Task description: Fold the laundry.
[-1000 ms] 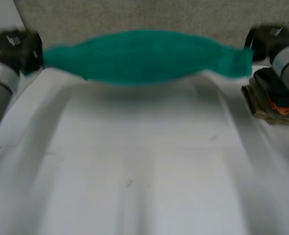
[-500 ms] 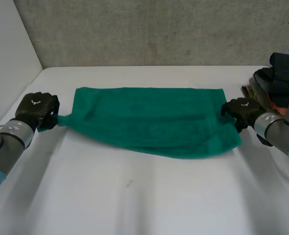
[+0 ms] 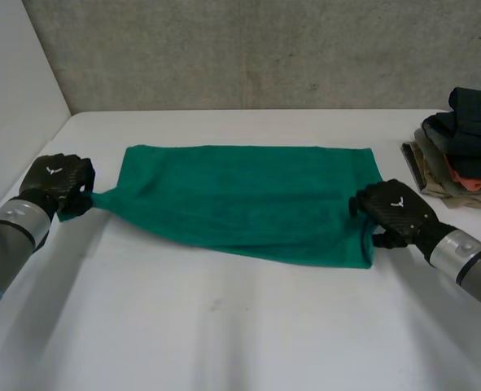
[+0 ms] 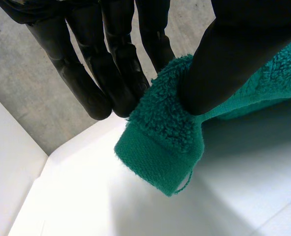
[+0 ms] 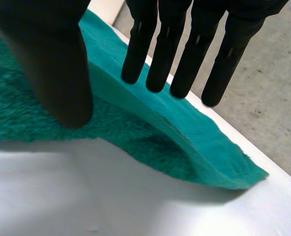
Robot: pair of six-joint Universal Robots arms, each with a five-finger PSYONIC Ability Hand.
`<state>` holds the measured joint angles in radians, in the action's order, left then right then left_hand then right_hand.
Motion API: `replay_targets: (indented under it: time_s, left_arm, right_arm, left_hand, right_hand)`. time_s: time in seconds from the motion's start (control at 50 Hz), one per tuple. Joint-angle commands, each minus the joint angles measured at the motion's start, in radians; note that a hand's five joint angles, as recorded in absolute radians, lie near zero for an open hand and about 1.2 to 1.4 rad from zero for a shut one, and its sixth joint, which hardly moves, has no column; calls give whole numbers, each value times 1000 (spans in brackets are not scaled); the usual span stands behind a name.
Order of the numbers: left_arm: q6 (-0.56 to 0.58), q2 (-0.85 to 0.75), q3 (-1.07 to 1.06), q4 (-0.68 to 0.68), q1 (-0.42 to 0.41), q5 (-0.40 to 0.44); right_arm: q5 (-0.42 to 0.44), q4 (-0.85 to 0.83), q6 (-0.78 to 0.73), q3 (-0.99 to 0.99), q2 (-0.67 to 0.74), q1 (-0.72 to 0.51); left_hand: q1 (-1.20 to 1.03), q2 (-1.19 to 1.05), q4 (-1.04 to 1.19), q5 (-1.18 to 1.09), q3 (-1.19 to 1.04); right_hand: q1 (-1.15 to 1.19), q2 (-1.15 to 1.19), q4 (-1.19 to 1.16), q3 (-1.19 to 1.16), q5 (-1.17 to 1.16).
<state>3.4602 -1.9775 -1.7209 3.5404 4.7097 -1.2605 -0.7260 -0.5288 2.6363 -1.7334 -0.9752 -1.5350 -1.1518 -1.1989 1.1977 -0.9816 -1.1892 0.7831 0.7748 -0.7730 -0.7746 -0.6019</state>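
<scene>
A green towel (image 3: 248, 199) lies spread flat on the white table (image 3: 224, 326). My left hand (image 3: 57, 183) is at its left near corner, which is drawn out into a point. In the left wrist view the thumb (image 4: 234, 54) presses that towel corner (image 4: 160, 147) against the fingers (image 4: 111, 64), so this hand is shut on it. My right hand (image 3: 395, 208) sits at the towel's right near corner. In the right wrist view its fingers (image 5: 184, 49) are straight and stand apart from the thumb (image 5: 51, 59), with the towel's raised edge (image 5: 184, 132) loose between them.
A pile of folded clothes (image 3: 460, 155) stands at the table's back right, close behind my right arm. A grey wall (image 3: 264, 49) runs along the back and a white panel (image 3: 12, 81) along the left side.
The towel hung stretched in the air between both hands and has come down flat on the table. My right hand has slid nearer and inward along the right edge and loosened its fingers.
</scene>
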Motion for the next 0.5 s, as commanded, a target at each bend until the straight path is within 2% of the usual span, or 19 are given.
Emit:
replay_targets:
  time_s: [0.02,0.12,0.2,0.22,0.28,0.34,0.4,0.42,0.5]
  left_arm:
    - [4,32,-8,-66,4,4]
    - [8,72,-34,-109,12,13]
    - [14,140,-69,-159,44,21]
    - [22,182,-81,-187,55,26]
    - [42,256,-101,-245,69,36]
    - [95,372,-137,-415,98,52]
    - [144,426,-154,-538,115,61]
    - [183,455,-164,-611,127,67]
    - [285,477,-189,-756,139,88]
  right_arm:
    - [71,-40,-13,-54,-28,15]
    - [77,22,7,-40,-83,47]
    - [11,206,106,24,-166,82]
    - [-31,310,132,56,-190,87]
    - [-102,475,123,109,-212,84]
    - [-241,764,44,184,-233,81]
    - [-321,932,-34,221,-255,78]
    - [-364,1037,-92,245,-261,75]
    - [-429,1241,-237,273,-266,73]
  left_hand:
    - [-244,-197,199,-240,-207]
    - [-244,-197,199,-240,-207]
    - [-244,-197,199,-240,-207]
    - [-244,-197,199,-240,-207]
    - [-244,-197,199,-240,-207]
    - [-244,-197,199,-240,-207]
    - [-244,-197,199,-240,-207]
    - [-244,-197,199,-240,-207]
    - [-244,-197,199,-240,-207]
  right_hand:
    - [579,588,-589,-588,-586]
    - [613,621,-623,-622,-620]
    - [613,621,-623,-622,-620]
    - [613,621,-623,-622,-620]
    - [613,621,-623,-622,-620]
    - [613,621,-623,-622,-620]
    - [613,621,-623,-622,-620]
    - [613,621,-623,-622,-620]
    - [613,621,-623,-622,-620]
